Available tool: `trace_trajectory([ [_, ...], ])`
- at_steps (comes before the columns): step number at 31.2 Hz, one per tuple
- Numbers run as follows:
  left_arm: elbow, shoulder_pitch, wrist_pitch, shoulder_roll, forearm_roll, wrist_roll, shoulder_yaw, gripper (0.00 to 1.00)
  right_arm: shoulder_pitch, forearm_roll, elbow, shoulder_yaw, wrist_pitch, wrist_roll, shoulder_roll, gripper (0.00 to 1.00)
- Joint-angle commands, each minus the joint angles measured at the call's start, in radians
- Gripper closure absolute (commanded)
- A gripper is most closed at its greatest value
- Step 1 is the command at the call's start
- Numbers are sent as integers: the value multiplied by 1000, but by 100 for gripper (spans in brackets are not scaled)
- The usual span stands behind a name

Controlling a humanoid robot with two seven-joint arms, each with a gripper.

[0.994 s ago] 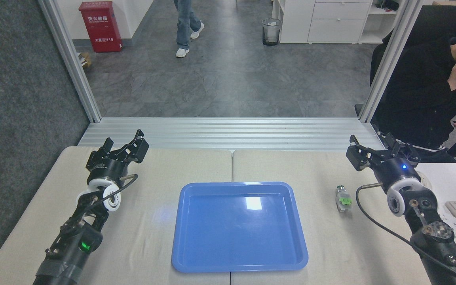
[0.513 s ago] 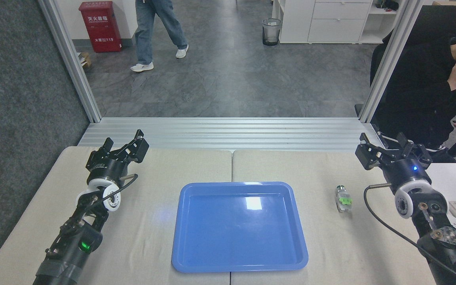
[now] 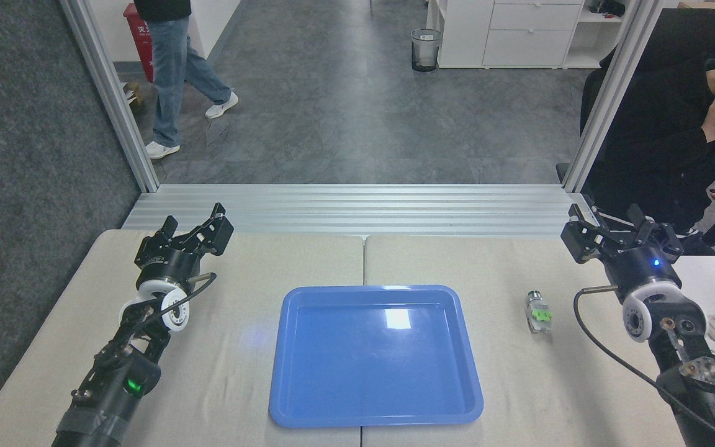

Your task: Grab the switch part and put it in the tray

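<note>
While both arms hover over the pale surface, the blue tray lies flat near the middle of it, its inside bare and glossy with a white glint of light. The switch part lies on the surface to the right of the tray, apart from its rim and level with the tray's far half; its dark round end points away from the robot and its green middle piece faces up. Nothing touches it.

The right hand sits beyond and to the right of the switch part, well apart from the tray, near the surface's far right corner. Its fingers are spread with a clear gap between them, holding nothing, and a small blue light glows on the wrist behind it.

The left hand hangs well to the left of the tray, toward the surface's far edge. Its fingers are likewise parted and bare.

Beyond the surface, past the tray's far side, a person in jeans walks on the grey floor, and a seated person in black is off to the right.
</note>
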Motion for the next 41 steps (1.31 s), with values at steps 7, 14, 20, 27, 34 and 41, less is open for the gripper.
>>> trace_trajectory([
  [7, 0, -1, 0, -1, 0, 1, 0, 0, 7, 1, -21, -1, 1, -2, 34, 0],
  [14, 0, 0, 0, 0, 0, 1, 0, 0, 17, 2, -27, -4, 1, 0, 71, 0],
  [20, 0, 0, 0, -1, 0, 1, 0, 0, 46, 5, -21, -3, 1, 0, 72, 0],
  [27, 0, 0, 0, 0, 0, 1, 0, 0, 120, 10, 83, 2, -4, 0, 158, 0],
  [34, 0, 0, 0, 0, 0, 1, 0, 0, 123, 17, 227, 63, -7, -40, 175, 0],
  [41, 0, 0, 0, 0, 0, 1, 0, 0, 85, 20, 385, 131, -22, -43, 178, 0],
])
